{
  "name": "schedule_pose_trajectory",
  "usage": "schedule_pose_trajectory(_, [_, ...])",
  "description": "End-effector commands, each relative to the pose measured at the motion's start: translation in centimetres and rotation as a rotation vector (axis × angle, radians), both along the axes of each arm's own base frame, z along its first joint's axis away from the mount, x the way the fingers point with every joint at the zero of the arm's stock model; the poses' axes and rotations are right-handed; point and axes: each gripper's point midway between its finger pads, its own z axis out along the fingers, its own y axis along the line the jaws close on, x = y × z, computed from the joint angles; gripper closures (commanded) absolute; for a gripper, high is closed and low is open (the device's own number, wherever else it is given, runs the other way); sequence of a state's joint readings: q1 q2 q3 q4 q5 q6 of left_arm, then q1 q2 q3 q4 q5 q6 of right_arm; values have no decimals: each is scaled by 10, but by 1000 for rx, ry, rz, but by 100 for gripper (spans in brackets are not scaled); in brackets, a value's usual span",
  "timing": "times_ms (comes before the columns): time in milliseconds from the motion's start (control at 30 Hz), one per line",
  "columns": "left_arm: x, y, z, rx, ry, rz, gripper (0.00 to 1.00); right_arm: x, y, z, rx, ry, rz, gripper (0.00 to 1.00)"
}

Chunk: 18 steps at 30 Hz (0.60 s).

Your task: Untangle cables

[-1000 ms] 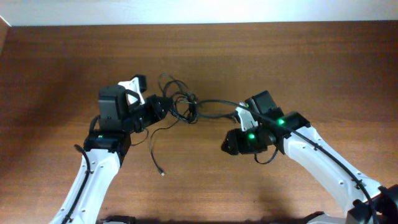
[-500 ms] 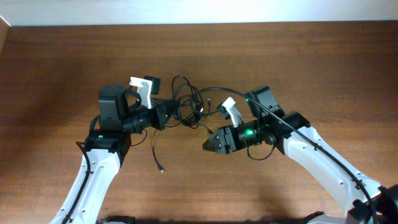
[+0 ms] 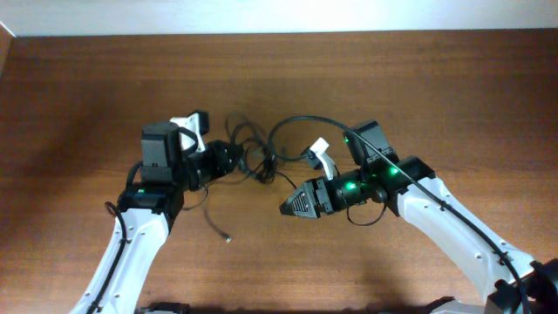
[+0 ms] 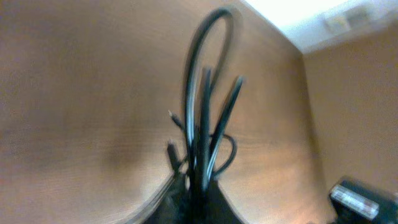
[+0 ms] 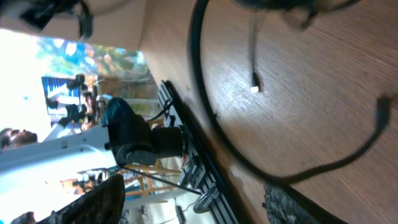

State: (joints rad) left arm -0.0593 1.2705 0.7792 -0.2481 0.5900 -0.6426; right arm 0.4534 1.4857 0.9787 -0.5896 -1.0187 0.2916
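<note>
Wood-grain table (image 3: 87, 105), brown, with a pale strip of wall (image 3: 261, 16) along the far edge in the overhead view

Hard to read:
- Left wrist view is badly motion-blurred. The cables (image 4: 202, 124) show as several dark strands rising from the bottom centre, one arching into a tall loop. The dark mass they run into at the lower edge is cut off by the frame, and no separate fingers can be made out there
- Right wrist view is tilted. The room beyond the table edge is blurred, but people, chairs and a bright window can be made out
- Overhead, the knot itself is too small to trace strand by strand

Cables (image 3: 255, 157): bunched mid-table, between the two arms. The wide loop (image 3: 301, 120) beside it is the right arm's own camera cable. One loose end (image 3: 228, 240) trails toward the near edge, lying apart from the bunch

Left gripper (image 3: 234, 159): tip right at the bunch, strands meeting it. Clamped or released, cannot tell from either view

Right gripper (image 3: 288, 208): points left, just near-side of the bunch and apart from it. Its fingers (image 5: 109, 196) stand wide apart at the bottom of the wrist view, released, nothing between them. A thick strand (image 5: 205, 112) curves across the wood beyond them, and a small plug (image 5: 254, 89) hangs above the table
</note>
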Motion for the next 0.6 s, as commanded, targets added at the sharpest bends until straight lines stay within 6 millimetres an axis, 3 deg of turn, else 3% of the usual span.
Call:
schedule_pose_trajectory(0, [-9,14,-15,-252,389,399,45,3,0,-3,-31,39,-38,27])
schedule_pose_trajectory(33, [-14,15,-19,-235,407,398,37,3,0,-3,-31,38,-39,27])
schedule_pose_trajectory(67, [-18,19,-26,-172,395,380,6,3,-1,-4,-37,36,-42,27])
schedule_pose_trajectory(100, [-20,24,-31,-114,380,370,1,4,-1,-5,-44,33,-46,27])
schedule_pose_trajectory(367, [-21,35,-38,-46,376,405,1,8,-4,-11,-81,22,-67,27])
schedule_pose_trajectory(433, [-30,36,-45,-88,468,470,1,8,-4,-12,-82,22,-67,26])
schedule_pose_trajectory(567, [-71,32,-66,-266,862,800,1,13,-8,-18,-123,1,-92,26])
